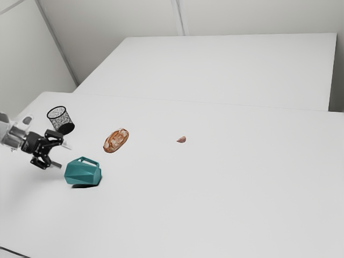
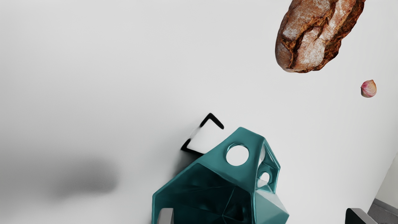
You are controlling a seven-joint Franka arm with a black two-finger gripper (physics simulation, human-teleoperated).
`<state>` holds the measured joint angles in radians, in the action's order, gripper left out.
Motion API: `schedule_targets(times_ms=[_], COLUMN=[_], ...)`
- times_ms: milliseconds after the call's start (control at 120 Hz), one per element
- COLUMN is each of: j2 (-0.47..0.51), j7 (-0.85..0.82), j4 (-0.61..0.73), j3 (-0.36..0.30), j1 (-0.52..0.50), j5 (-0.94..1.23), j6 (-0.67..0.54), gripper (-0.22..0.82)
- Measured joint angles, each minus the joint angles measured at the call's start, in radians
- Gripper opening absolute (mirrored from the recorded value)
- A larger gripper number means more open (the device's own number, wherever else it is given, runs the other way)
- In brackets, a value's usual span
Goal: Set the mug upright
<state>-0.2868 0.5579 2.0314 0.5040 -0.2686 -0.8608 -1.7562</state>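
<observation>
On the tabletop [image 1: 231,188], toward the exterior view's left, a teal mug [image 1: 83,173]. Toppled on its side, by the look of it: handle [image 1: 90,160] up, long axis running roughly left to right in the exterior view, mouth [image 2: 211,193] seemingly turned toward the end effector [image 1: 64,156]. Just short of that mouth end, on its left and slightly far side, the end effector itself, spread wide and pinching nothing; in the wrist view, one fingertip [image 2: 166,216] in front of the mouth, the other well out past the mug's side.

Probably calls for a short advance right and nearer, a pinch on the mug, then a turn to bring the mouth end up and the base down.

Farther out: bread [image 1: 116,140] to the far right of the mug, a mesh cup [image 1: 61,119] on the far side of the end effector, a small pinkish clove [image 1: 181,140] well off to the right.
</observation>
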Motion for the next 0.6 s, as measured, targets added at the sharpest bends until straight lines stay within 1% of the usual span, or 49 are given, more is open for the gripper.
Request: schedule_targets(times_ms=[250, 400, 483, 600], j2=[0.008, 0.017, 0.042, 0.056], j7=[0.199, 0.287, 0.328, 0.375], j4=[0.067, 0.094, 0.135, 0.155], j3=[0.015, 0.016, 0.014, 0.007], j1=[-0.027, -0.027, -0.026, -0.026], j5=[-0.133, -0.162, -0.168, -0.172], j6=[0.051, 0.090, 0.103, 0.113], gripper=[0.60, 0.60, 0.60, 0.60])
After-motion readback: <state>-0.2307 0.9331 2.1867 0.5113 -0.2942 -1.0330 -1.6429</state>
